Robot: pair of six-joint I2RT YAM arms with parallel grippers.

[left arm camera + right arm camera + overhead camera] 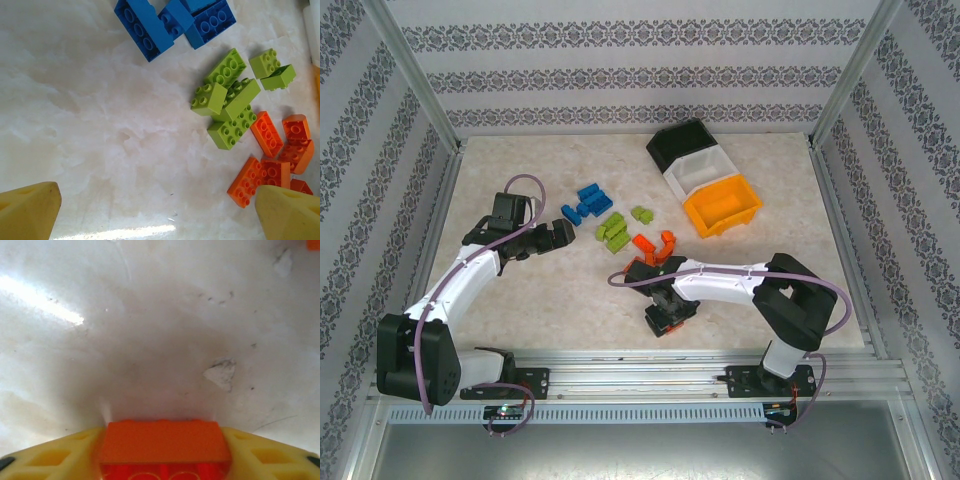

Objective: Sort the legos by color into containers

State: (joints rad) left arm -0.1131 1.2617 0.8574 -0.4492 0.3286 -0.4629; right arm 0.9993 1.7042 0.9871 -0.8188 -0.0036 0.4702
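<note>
1. One table (520, 170) carries everything. The loose stock lies at its centre and the bins stand at its far right corner.
2. Two arms are at work.
   - The left gripper (560, 232) hangs left of centre with its jaws wide and nothing between the fingers (27, 210). Judged to be placed there so its camera overlooks the piles.
   - The right gripper (668, 320) points down near the middle of the near edge. Its jaws stand narrow, with the pads (260, 455) against both flanks of one brick.
3. Three bins touch in a row running from the far edge toward the right edge: black bin (680, 143), white bin (698, 172), orange bin (722, 208).
   - No brick can be made out in any of them.
   - The black interior is too dark to be certain, and the orange bin would mask an orange piece.
   - Judged: sorting has barely begun.
4. Loose bricks lie in three colour clusters.
   - The blue bricks (588, 203) are farthest from the near edge.
   - The green bricks (613, 230) are in the middle.
   - The orange bricks (655, 245) are closest to the near edge, just beside the right arm.
5. The held orange brick (162, 442) sits square between the pads. Whether it is clear of the table cannot be told. Judged bound for the orange bin, the closest of the row.
</note>
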